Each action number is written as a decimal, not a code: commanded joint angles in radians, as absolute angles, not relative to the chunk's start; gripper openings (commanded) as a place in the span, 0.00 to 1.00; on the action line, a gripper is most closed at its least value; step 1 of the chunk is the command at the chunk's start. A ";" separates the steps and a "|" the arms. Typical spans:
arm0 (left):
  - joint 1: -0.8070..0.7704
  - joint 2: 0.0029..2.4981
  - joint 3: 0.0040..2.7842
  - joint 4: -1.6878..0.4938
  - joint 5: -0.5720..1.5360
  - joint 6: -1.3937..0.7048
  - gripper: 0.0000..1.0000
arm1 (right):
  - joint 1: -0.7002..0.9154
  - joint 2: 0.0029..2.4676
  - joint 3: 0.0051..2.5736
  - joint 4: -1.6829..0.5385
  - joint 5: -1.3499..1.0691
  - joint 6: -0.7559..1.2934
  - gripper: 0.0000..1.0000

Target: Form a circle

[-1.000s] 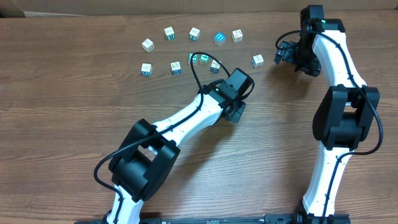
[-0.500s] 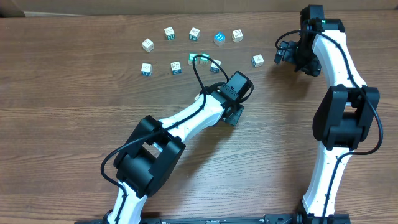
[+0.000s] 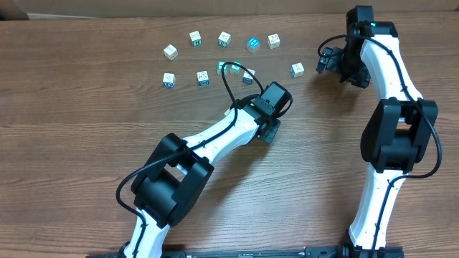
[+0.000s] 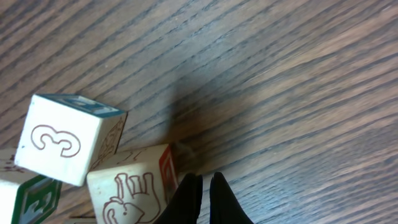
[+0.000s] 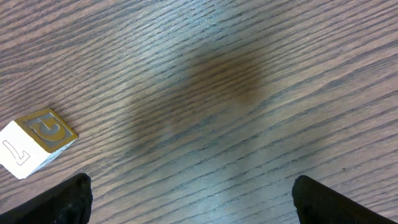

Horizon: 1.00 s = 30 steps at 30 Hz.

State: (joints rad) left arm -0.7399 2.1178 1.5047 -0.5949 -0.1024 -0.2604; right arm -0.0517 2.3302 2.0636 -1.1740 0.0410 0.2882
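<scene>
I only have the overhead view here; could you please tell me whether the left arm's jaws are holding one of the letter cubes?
Observer: No. In the left wrist view, the left gripper has its jaws shut with nothing between them.
Operator: Thank you. What lies nearest its tips?
Observer: The elephant cube, which has an elephant outline on its face. It sits just left of the tips in that view. I cannot tell whether they touch.
Operator: And the right arm, please?
Observer: The right gripper has its jaws wide open over bare table. The yellow-topped cube lies outside them, at the left edge of that view.
</scene>
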 commanded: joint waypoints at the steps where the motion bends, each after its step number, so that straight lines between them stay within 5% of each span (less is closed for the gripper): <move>1: -0.740 2.127 1.499 -0.605 -0.131 -0.271 0.04 | -0.052 2.306 2.085 -1.172 0.043 0.292 1.00; 30: -0.740 2.126 1.501 -0.616 -0.136 -0.278 0.04 | -0.052 2.306 2.085 -1.172 0.043 0.292 1.00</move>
